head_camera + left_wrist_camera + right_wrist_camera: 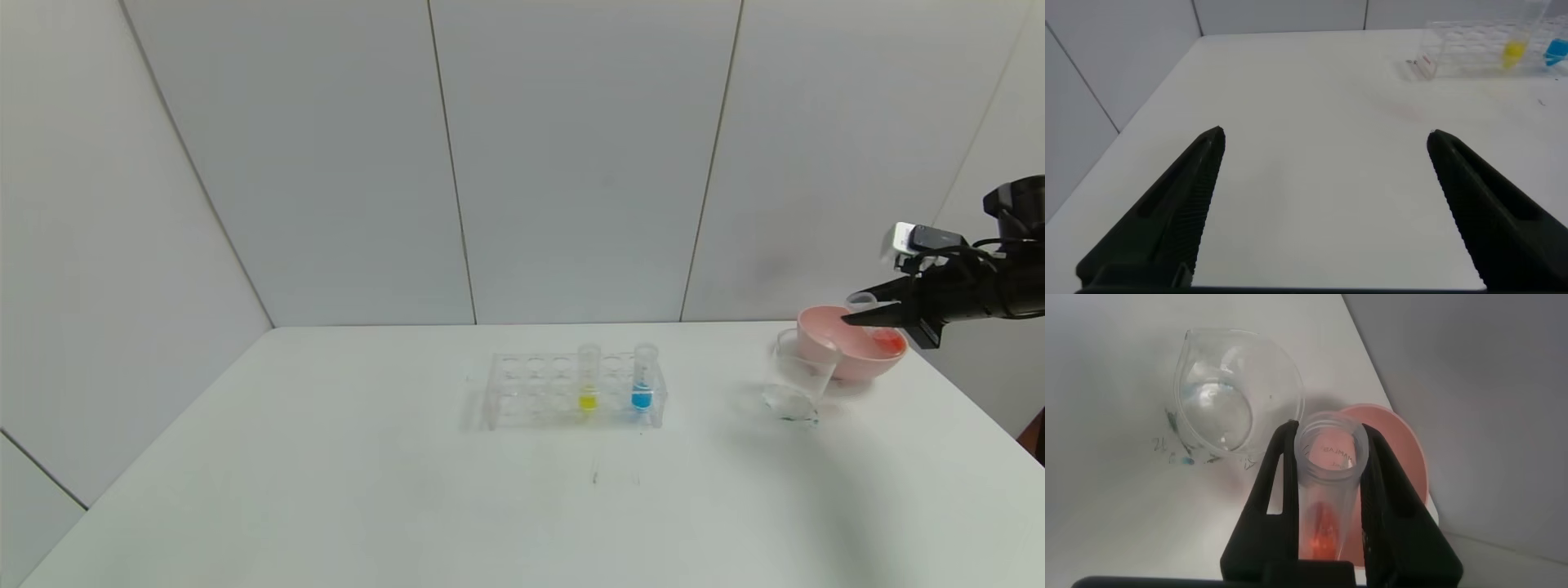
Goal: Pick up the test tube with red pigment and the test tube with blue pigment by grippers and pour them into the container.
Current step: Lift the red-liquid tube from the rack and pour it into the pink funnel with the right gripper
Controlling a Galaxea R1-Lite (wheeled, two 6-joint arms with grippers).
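Observation:
My right gripper is shut on the test tube with red pigment and holds it tilted, mouth toward the left, above the pink bowl. In the right wrist view the gripper clamps the tube near its mouth, with orange-red liquid lying inside it. The clear glass container stands just left of the bowl, below and beyond the tube mouth, and also shows in the right wrist view. The test tube with blue pigment stands upright in the clear rack. My left gripper is open and empty over bare table.
A tube with yellow liquid stands in the rack beside the blue one. The pink bowl touches the container's right side and shows behind the orange-red liquid in the held tube. The table's right edge runs close by.

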